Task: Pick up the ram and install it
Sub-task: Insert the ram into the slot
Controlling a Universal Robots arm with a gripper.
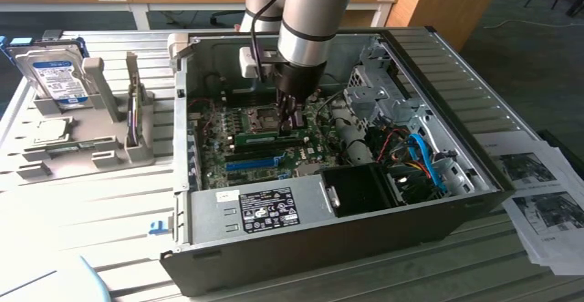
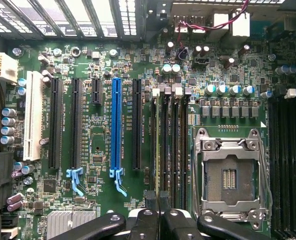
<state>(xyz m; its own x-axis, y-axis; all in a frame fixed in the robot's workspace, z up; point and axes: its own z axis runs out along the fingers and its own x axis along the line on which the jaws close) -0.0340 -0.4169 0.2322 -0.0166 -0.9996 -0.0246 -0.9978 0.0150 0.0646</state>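
Observation:
The ram [image 1: 257, 138] is a thin green stick standing on edge in a memory slot of the motherboard, inside the open computer case [image 1: 456, 76]. In the wrist view the ram [image 2: 161, 145] shows edge-on, running away from the fingertips among the dark memory slots. My gripper [image 1: 294, 126] reaches straight down into the case at the stick's end towards the exterior view's right. The gripper [image 2: 158, 200] has its two black fingers pressed close together over that end of the stick.
A long blue slot [image 2: 116, 125] and black card slots lie beside the memory slots, on the other side from the silver CPU socket [image 2: 230, 175]. The power supply [image 1: 264, 206] and cables [image 1: 425, 158] crowd the case. Outside stand a hard drive [image 1: 55, 73] in a grey holder [image 1: 91, 145], and papers [image 1: 538, 193].

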